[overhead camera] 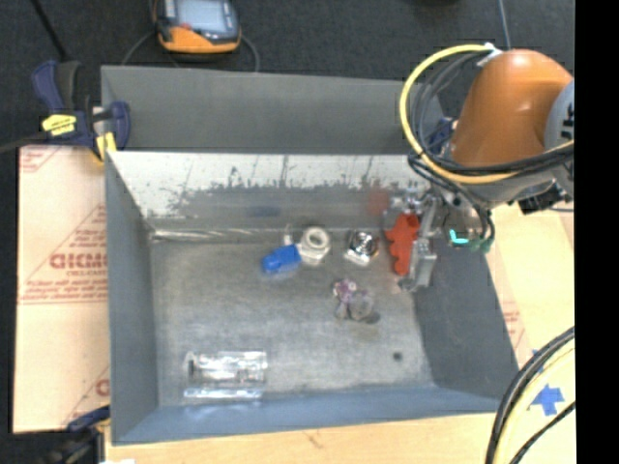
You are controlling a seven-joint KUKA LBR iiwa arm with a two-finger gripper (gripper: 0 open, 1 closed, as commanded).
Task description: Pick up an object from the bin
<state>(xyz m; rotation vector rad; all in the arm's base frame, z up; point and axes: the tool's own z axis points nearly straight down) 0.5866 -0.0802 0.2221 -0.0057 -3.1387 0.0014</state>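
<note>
Taking the floor of the bin as a clock face with twelve at the far wall, the gripper hangs low at about two o'clock, close to the right wall. Whether it is spread or closed cannot be told from this angle. A red piece, narrow and upright in the picture, sits at the gripper's ten o'clock, touching it or just beside it. I cannot say whether it is clasped or merely alongside. Its long axis runs twelve to six, roughly parallel to the gripper's metal. That is probably the point the pick turns on: the piece has to lie inside the grip, not beside it. Farther toward nine o'clock lie a shiny metal piece, a pale spool and a blue lump, strung in a row. A purple-grey scrap lies at the gripper's eight o'clock, and a clear wrapper well apart at the floor's seven
</note>
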